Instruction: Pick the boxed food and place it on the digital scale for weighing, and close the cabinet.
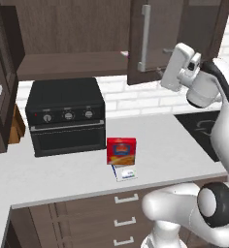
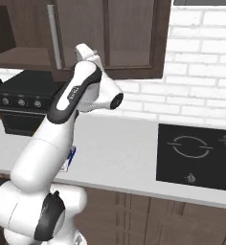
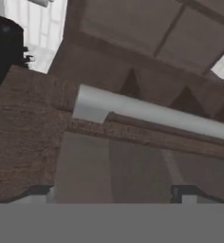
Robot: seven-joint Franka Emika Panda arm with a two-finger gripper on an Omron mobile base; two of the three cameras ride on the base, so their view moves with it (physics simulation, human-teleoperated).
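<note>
Red front with a yellow-orange picture: that was the boxed food (image 1: 121, 150), a small carton that stood upright on the digital scale (image 1: 124, 173), its face turned toward the left base camera and its long axis roughly vertical. The scale was a flat white slab lying on the pale counter (image 1: 63, 179), just right of the black toaster oven (image 1: 66, 116), with its near end poking out in front of the carton.

Dark brown wood made up the cabinet (image 1: 87, 34) above, and its right door (image 1: 150, 41) stood swung out, the silver bar handle (image 1: 144, 38) running straight up and down. The left base view showed the carton and the scale plainly; in the right base view the arm covered most of that spot, but that view gave the black cooktop (image 2: 198, 155) and the white brick wall (image 2: 201, 72) off to the right.

The gripper (image 3: 114, 192) was up at the door. The hand view, rolled over, had the handle (image 3: 152, 114) lying across the picture just ahead of the two dark fingertips (image 3: 182, 192), which stood wide apart with nothing between them.
</note>
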